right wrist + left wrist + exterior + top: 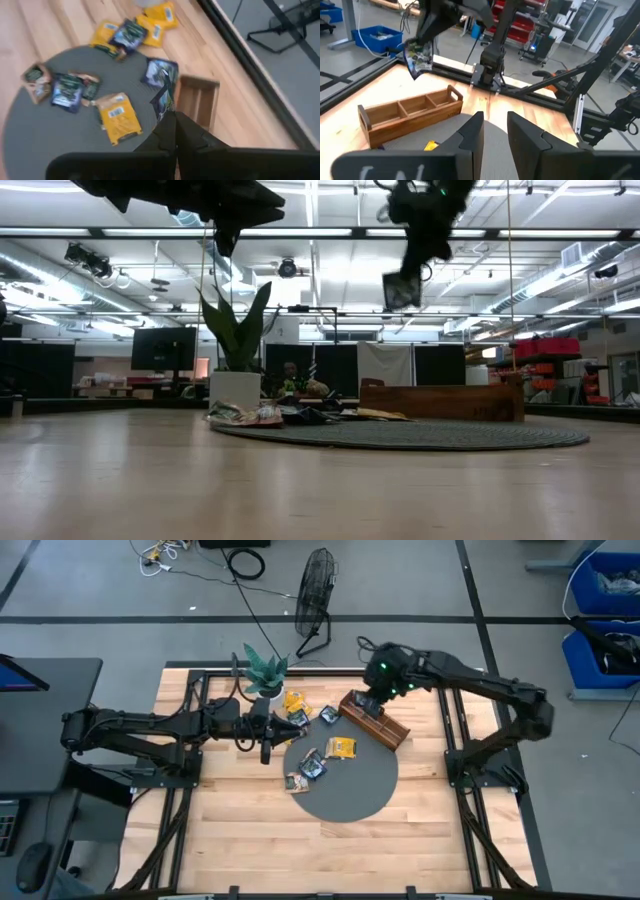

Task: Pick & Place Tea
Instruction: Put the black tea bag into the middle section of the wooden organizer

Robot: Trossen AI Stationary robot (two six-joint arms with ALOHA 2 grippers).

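Observation:
Several tea packets, yellow and dark blue, lie on the round grey mat (pixel 350 795) and on the wood beside it, e.g. a yellow one (pixel 117 117) and dark ones (pixel 67 90). My right gripper (pixel 173 131) is shut on one dark blue packet (pixel 162 97), raised over the far-left end of the wooden compartment tray (pixel 375 720). In the low view this packet (pixel 402 290) hangs high above the tray (pixel 440 402). My left gripper (pixel 492 132) is open and hovers over the mat's left edge (pixel 268 747), touching nothing. My right gripper pinches the dark blue packet by its upper edge (pixel 166 111) between the two fingers, which come from above and point down. The packet hangs below the fingers, lifted clear, over the tray's end compartment (pixel 197 100). In the left wrist view it dangles slightly tilted (pixel 417 57).
A small potted green plant (pixel 265 675) stands at the mat's far-left side, close to my left arm. A black floor fan (pixel 315 595) and blue bins (pixel 605 600) stand off the table. Bare wood lies along the near side of the table (pixel 330 855).

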